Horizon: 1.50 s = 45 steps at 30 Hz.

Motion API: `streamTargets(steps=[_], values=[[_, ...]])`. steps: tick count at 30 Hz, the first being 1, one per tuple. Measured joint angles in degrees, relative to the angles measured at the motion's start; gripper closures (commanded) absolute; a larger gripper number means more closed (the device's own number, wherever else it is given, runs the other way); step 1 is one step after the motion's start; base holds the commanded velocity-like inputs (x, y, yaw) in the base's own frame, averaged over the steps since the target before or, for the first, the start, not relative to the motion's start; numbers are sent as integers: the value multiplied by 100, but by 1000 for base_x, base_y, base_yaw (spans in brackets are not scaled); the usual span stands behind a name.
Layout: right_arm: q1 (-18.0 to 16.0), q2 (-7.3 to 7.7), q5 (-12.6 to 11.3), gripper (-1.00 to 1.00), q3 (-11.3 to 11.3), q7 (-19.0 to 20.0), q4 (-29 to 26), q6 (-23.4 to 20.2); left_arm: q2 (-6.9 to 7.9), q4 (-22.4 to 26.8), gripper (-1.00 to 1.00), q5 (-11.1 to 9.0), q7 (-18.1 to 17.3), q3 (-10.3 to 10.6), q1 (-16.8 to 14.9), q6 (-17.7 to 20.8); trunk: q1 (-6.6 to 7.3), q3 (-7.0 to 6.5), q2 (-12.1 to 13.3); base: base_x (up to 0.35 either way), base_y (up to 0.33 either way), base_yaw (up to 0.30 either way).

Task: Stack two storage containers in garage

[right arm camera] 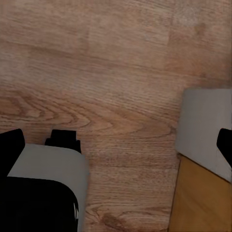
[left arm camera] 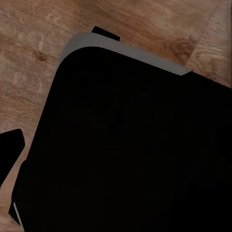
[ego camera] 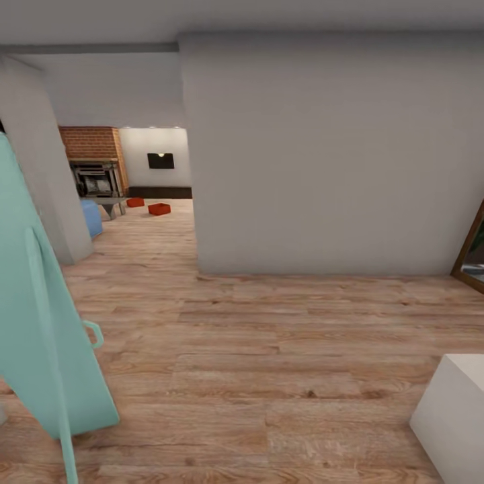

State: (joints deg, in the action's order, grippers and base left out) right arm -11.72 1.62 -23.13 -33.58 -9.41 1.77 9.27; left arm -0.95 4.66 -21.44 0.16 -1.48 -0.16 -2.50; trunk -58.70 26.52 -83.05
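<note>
Head view is showing the two storage containers [ego camera: 159,208] [ego camera: 135,202] sitting far off on the living room floor [ego camera: 168,225] near the brick fireplace [ego camera: 94,151], waiting for pickup. Gripper states: I cannot tell for either arm.

Head cam faces fwd down hallway; both wrist cams look down, near plank floor [right arm camera: 111,72].

Ahead of you: a wall [ego camera: 323,154], the doorway to its left.
Through the doorway: two storage containers [ego camera: 159,209] [ego camera: 136,202] on the plank floor [ego camera: 269,349], just right of the fireplace [ego camera: 97,176].
Far right: a wood-framed mirror [ego camera: 470,252].
Near left: a leaning panel [ego camera: 40,316].
</note>
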Motion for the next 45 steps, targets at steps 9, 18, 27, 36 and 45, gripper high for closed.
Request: streamTargets(steps=[9, 18, 27, 36, 45], values=[[0, -18, 63, -100, -4, 9, 0, 0, 3, -1, -100, 0, 0, 1, 0, 0, 0, -10, 0, 322, 0, 0], [0, -4, 67, -100, -4, 9, 0, -2, 0, 1, -100, 0, 0, 2, 0, 0, 0, -31, 0, 322, 0, 0], [0, 0, 69, -100, -4, 9, 0, -15, 0, 0, -100, 0, 0, 1, 0, 0, 0, -32, 0, 322, 0, 0], [0, 0, 69, -100, -3, 9, 0, -4, 0, -1, -100, 0, 0, 0, 0, 0, 0, -32, 0, 322, 0, 0], [0, 0, 69, -100, 2, 9, 0, 8, 0, -1, -100, 0, 0, 1, 0, 0, 0, -32, 0, 322, 0, 0]])
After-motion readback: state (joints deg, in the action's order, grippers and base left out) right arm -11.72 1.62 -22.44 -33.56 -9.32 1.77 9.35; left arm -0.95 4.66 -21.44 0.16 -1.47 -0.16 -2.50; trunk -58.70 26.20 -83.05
